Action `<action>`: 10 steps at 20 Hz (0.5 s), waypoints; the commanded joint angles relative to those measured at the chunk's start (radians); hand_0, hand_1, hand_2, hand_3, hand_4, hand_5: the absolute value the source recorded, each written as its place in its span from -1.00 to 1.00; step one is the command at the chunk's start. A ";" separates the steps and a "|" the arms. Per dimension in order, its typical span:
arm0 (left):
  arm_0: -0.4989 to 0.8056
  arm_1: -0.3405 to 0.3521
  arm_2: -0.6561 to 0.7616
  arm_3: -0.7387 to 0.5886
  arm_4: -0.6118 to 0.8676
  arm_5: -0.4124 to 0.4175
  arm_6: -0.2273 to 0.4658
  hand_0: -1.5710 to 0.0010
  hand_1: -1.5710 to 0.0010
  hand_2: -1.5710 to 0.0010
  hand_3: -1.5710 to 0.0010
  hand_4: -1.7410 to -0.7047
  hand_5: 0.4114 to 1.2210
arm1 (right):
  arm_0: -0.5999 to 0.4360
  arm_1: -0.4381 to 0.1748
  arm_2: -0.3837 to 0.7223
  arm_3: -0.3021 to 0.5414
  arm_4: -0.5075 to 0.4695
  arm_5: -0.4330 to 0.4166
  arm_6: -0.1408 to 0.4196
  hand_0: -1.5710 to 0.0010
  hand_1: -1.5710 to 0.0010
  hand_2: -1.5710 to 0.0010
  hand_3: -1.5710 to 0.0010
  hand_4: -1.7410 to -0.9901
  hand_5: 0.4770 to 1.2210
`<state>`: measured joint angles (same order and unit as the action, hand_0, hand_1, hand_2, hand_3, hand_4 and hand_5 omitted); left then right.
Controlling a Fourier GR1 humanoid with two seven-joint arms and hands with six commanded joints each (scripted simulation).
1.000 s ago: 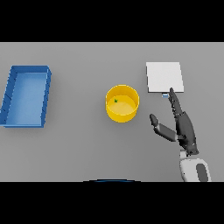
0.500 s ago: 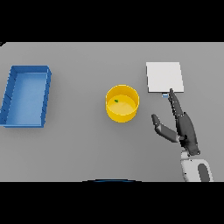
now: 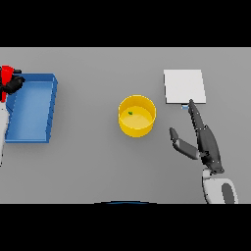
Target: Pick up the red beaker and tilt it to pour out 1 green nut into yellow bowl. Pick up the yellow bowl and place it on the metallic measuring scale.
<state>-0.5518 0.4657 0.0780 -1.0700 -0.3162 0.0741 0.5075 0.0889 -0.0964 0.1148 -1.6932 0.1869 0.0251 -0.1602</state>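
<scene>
Grey table [image 3: 88, 166], wide and mostly bare, carried everything. Largest item on it: the blue tray [image 3: 30, 109] at the far left, open side up, nothing visible inside from my head view.

Next in size, the metallic measuring scale [image 3: 184, 86], a pale flat square lying right of centre and toward the far side. It was where the bowl had to end up, and nothing sat on it yet.

Yellow bowl [image 3: 137, 115] stood upright near the middle of the table, well left of the scale. One green nut [image 3: 130, 112] lay in it, toward its left side. I judged the pour finished on that evidence; the bowl-to-scale move was the part left.

My right hand [image 3: 203, 139] lay near-right of the bowl, fingers straight and pointing far, the longest fingertip just beside the near edge of the scale, thumb spread out leftward toward the bowl. It held nothing. Spread wide like that, I judged it fit to close on the bowl's rim or wall.

My left hand [image 3: 12, 84] showed at the left edge over the tray's far-left corner, curled round the red beaker [image 3: 6, 74], only partly in view. I judged it was being brought to the tray to be put down there.
</scene>
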 commanded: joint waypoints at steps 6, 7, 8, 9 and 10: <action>0.083 0.015 -0.004 -0.156 0.104 -0.157 0.033 -0.20 -0.09 -0.04 -0.07 0.19 -0.27 | 0.001 0.002 -0.003 0.005 0.001 -0.005 -0.010 1.00 1.00 1.00 1.00 0.58 -0.48; 0.087 0.018 0.010 -0.163 0.144 -0.193 0.039 0.04 0.12 0.17 0.14 0.33 -0.33 | 0.016 0.000 -0.001 -0.010 -0.003 -0.002 -0.025 1.00 1.00 1.00 1.00 0.57 -0.48; 0.087 0.035 0.000 -0.161 0.140 -0.223 0.053 0.23 0.30 0.33 0.31 0.48 -0.38 | 0.011 -0.006 -0.010 -0.006 -0.010 0.000 -0.011 1.00 1.00 1.00 1.00 0.57 -0.48; 0.096 0.047 -0.015 -0.169 0.130 -0.244 0.062 0.39 0.44 0.47 0.45 0.59 -0.41 | 0.005 -0.008 -0.013 0.001 -0.016 0.004 -0.003 1.00 1.00 1.00 1.00 0.56 -0.48; 0.093 0.048 -0.029 -0.162 0.122 -0.257 0.069 0.51 0.55 0.57 0.56 0.67 -0.43 | 0.006 -0.005 -0.008 0.002 -0.013 0.004 -0.001 1.00 1.00 1.00 1.00 0.56 -0.48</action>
<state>-0.4589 0.5132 0.0484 -1.2323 -0.1935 -0.1837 0.5767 0.0948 -0.1012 0.1067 -1.6911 0.1744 0.0298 -0.1614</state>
